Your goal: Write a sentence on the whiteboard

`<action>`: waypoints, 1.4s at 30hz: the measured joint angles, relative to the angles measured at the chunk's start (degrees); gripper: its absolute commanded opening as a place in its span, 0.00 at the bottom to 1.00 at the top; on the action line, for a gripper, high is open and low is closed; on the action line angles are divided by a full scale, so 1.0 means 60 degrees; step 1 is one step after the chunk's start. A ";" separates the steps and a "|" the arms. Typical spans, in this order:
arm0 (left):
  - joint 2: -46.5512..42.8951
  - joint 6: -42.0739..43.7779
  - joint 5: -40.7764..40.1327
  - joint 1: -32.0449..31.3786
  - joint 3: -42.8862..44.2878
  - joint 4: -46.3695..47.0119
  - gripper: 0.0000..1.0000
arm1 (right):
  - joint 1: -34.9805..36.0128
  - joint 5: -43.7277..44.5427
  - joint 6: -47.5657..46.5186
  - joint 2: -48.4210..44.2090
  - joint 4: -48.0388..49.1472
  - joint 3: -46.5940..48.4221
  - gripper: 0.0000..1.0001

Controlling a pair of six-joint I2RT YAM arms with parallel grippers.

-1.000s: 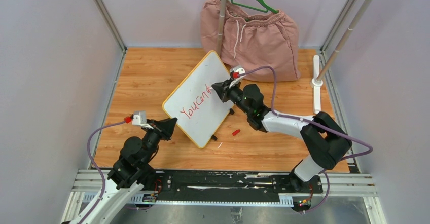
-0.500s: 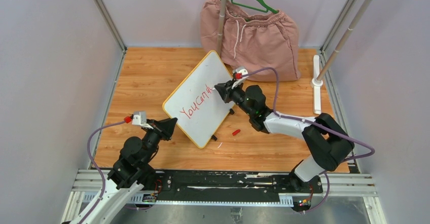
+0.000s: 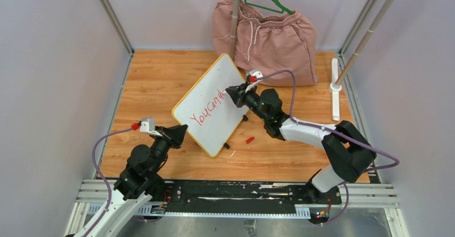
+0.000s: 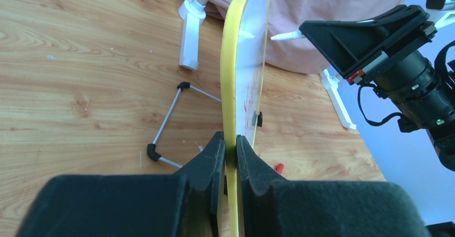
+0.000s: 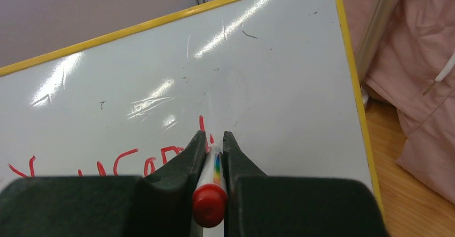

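Red lettering (image 3: 206, 110) runs partway across the whiteboard (image 3: 228, 76), propped tilted on the table (image 3: 150, 81), its yellow edge pinched by the left gripper (image 4: 229, 143), evidently to steady it while the right gripper (image 5: 213, 140), clamped on a marker (image 5: 210, 199), writes.

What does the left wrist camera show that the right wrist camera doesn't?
Left wrist only: the left gripper shut on the rim of the whiteboard, seen edge-on, the wire stand on its back side, and a small red piece. Right wrist only: the sentence face-on and the red end of the marker. Both: the board, the right gripper shut on the marker, the pink cloth.
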 measured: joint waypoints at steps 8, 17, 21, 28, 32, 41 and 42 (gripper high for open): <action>0.0004 0.0000 0.0000 0.0000 0.0000 0.0000 0.00 | 0.0058 -0.0208 0.0091 0.0080 0.0007 0.0270 0.00; 0.0004 0.0000 -0.0004 0.0000 0.0000 0.0000 0.00 | 0.0058 -0.0222 0.0106 0.0350 -0.0026 0.0277 0.00; 0.0004 0.0004 -0.0004 0.0000 0.0000 -0.0004 0.00 | 0.0058 -0.0222 0.0109 0.0372 -0.0011 0.0277 0.00; 0.0004 0.0004 -0.0004 0.0000 0.0000 -0.0004 0.00 | 0.0058 -0.0160 0.0106 0.0372 -0.0026 0.0277 0.00; 0.0000 0.0004 -0.0004 0.0000 0.0000 -0.0004 0.00 | 0.0058 -0.0069 0.0102 0.0372 -0.0040 0.0259 0.00; 0.0004 0.0004 -0.0007 0.0000 0.0000 -0.0004 0.00 | 0.0044 0.0091 0.0102 0.0372 -0.0044 0.0182 0.00; 0.0004 0.0004 -0.0007 0.0000 0.0000 -0.0004 0.00 | 0.0029 0.0095 0.0102 0.0372 -0.0047 0.0182 0.00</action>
